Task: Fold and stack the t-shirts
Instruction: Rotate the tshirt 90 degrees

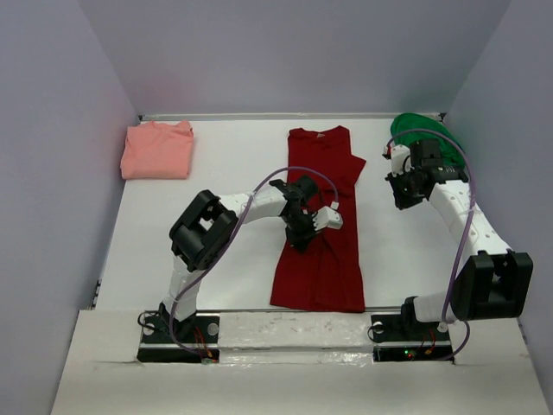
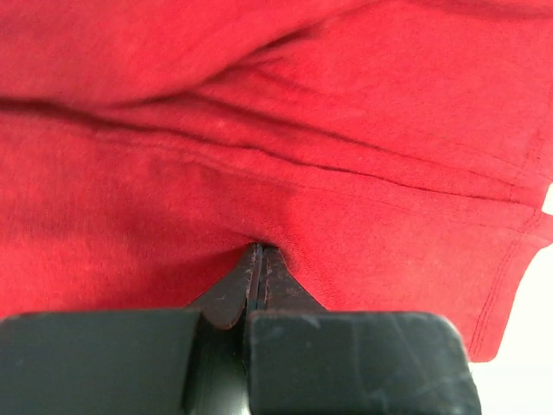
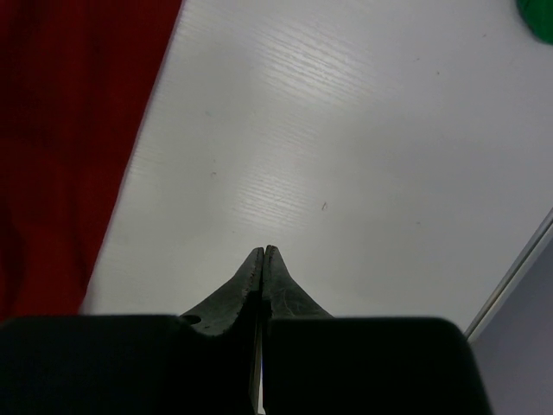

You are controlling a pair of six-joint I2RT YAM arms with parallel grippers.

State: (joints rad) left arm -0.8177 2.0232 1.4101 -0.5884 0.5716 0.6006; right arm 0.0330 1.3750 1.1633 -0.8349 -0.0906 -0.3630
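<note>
Left arm [image 1: 259, 203]: jaws clamped on red shirt [image 2: 346, 130], long axis crossing them. Right arm [image 1: 449, 203]: jaws together, empty, shirt to their left.

A dark red t-shirt [image 1: 333, 259] lies lengthwise in the middle of the white worktop [image 1: 238, 264], and the left gripper [image 1: 300, 242] is down on its left part. A folded salmon-pink t-shirt [image 1: 157, 150] sits in the far left corner. A bunched green t-shirt [image 1: 413, 128] sits far right, just behind the right gripper [image 1: 403, 202].
</note>
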